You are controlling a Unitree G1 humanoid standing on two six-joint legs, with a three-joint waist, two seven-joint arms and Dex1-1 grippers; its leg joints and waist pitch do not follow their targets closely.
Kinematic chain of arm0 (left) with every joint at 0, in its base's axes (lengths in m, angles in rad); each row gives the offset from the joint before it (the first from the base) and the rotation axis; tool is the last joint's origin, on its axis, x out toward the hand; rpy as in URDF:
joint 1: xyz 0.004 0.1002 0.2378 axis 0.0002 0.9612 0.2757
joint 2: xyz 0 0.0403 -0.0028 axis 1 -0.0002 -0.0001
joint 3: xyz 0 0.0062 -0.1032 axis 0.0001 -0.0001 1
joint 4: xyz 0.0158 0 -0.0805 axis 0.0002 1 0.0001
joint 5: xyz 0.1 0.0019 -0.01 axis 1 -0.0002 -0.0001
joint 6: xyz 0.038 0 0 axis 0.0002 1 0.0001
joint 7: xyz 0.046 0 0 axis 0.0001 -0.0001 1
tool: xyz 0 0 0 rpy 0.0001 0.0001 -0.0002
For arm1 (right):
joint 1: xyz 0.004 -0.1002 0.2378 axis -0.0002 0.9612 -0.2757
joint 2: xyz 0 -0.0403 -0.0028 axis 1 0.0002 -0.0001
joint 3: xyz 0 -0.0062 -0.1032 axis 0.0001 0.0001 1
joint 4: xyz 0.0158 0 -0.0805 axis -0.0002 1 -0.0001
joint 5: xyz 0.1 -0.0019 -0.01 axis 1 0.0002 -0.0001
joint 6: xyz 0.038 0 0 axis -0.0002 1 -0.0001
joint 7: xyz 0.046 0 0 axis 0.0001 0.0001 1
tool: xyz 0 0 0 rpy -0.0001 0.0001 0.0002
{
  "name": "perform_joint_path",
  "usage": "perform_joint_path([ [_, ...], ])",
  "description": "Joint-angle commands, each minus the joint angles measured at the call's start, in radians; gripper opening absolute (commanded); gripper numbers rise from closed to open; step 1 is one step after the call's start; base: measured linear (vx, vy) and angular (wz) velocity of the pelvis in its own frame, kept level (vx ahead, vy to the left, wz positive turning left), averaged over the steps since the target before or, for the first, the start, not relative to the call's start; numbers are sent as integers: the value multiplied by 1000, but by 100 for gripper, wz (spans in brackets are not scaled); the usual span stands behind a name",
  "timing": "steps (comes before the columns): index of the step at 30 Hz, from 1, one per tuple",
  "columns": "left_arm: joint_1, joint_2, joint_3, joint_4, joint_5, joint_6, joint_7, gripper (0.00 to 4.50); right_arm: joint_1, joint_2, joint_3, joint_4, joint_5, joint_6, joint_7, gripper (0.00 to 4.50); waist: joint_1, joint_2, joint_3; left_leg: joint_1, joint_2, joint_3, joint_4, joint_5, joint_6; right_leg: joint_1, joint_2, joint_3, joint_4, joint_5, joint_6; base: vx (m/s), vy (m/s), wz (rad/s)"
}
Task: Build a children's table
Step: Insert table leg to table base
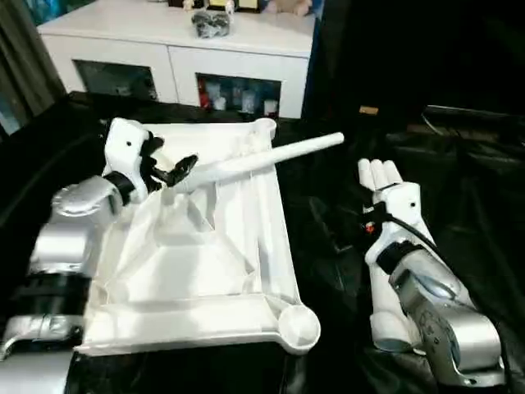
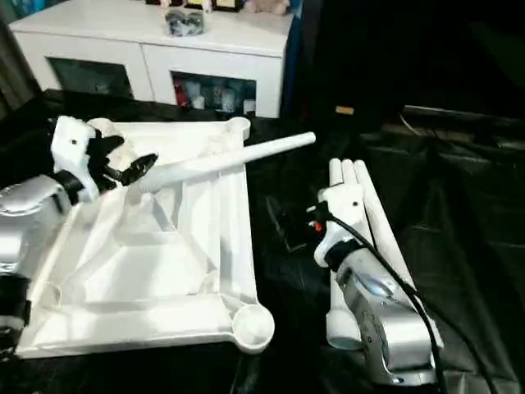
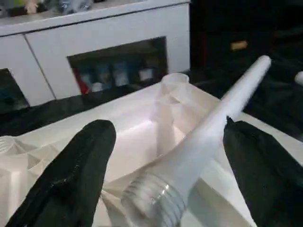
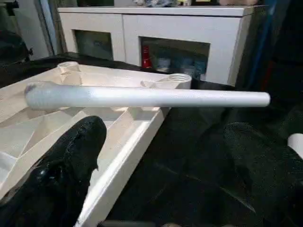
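From my head, the tabletop (image 1: pixel 197 263) lies ribs-up with no leg seated in any socket, so assembly has barely begun; one leg (image 1: pixel 262 161) lies across its 1 o'clock corner and three more legs (image 2: pixel 365 222) lie at 3 o'clock. At my left wrist, my left gripper (image 3: pixel 161 175) stands spread around that leg's threaded end, gripping nothing. At my right wrist, my right gripper (image 4: pixel 165 161) is spread and empty too.

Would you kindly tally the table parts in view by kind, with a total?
Tabletop: 1
Leg lying across the tabletop: 1
Legs lying beside the right arm: 3
Total: 5
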Motion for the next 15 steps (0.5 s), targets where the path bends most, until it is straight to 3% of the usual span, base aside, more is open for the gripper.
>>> perform_joint_path([
  [1,2,-17,14,-3,-2,-15,40,409,2,3,-5,-15,0,14,-12,450,0,15,-62,-3,49,-19,-92,-269,-7,42,-90,49,-83,-403,-112,0,0,0],
  [3,2,-30,16,12,-9,-31,38,409,-1,10,-1,-13,0,15,-14,450,0,14,-64,-8,49,-16,-91,-239,1,44,-88,51,-77,-358,-128,0,0,0],
  [4,7,-37,12,5,-29,-40,2,409,-2,12,2,-14,1,18,-13,450,-4,-10,-65,-10,49,-11,-90,-229,12,45,-87,50,-80,-370,-125,0,0,0],
  [7,-13,-49,17,30,-104,-40,-137,437,-7,10,6,-15,10,25,-12,450,5,-1,-71,-11,50,-7,-84,-157,21,39,-92,55,-69,-333,-140,48,-19,5],
  [8,-51,-15,-36,94,-89,-57,-274,444,-14,3,6,-13,17,32,-3,450,8,-9,-75,-12,48,-4,-83,-117,30,41,-89,54,-63,-275,-148,68,-22,6],
  [9,-58,-7,-49,107,-81,-64,-299,444,-15,1,6,-13,19,33,-1,450,10,-7,-78,-11,45,-3,-82,-90,39,40,-86,55,-62,-241,-146,70,-20,5],
  [12,-114,24,-101,221,-17,-145,-385,447,-16,-9,4,-14,25,41,12,450,11,-4,-88,-16,46,-2,-71,56,77,51,-87,51,-28,23,-199,18,-4,1],
  [15,-217,55,-154,404,93,-264,-399,447,-4,-28,3,-22,25,47,28,450,13,-4,-92,-18,44,-3,-68,77,100,59,-90,50,-24,67,-207,0,0,0],
])
